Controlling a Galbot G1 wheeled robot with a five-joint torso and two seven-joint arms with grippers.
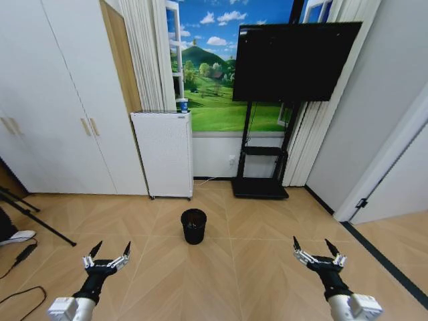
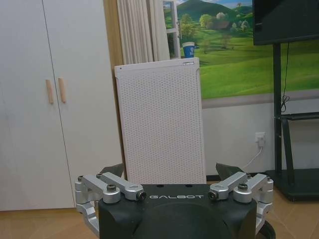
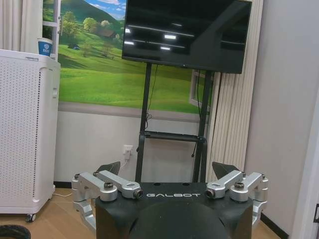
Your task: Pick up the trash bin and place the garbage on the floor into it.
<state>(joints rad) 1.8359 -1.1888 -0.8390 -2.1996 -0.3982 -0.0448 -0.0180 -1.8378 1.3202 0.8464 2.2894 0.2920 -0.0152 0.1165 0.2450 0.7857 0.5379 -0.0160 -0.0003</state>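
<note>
The trash bin [image 1: 194, 226], a small black mesh wastebasket, stands upright on the wood floor straight ahead, midway between my two arms and a little beyond them. A sliver of its dark rim [image 3: 12, 232] shows in the right wrist view. My left gripper [image 1: 113, 249] is held low over the floor, short of the bin and to its left, open with nothing between its fingers [image 2: 115, 170]. My right gripper [image 1: 311, 245] mirrors it on the bin's right, also open and holding nothing [image 3: 164, 169]. The garbage is out of view.
A white perforated appliance [image 1: 162, 154] with a blue cup [image 1: 182, 104] on top stands against the far wall behind the bin. A TV on a black stand [image 1: 267, 180] is at the back right. White wardrobes [image 1: 60, 100] line the left. Tripod legs and cables [image 1: 30, 217] lie at far left.
</note>
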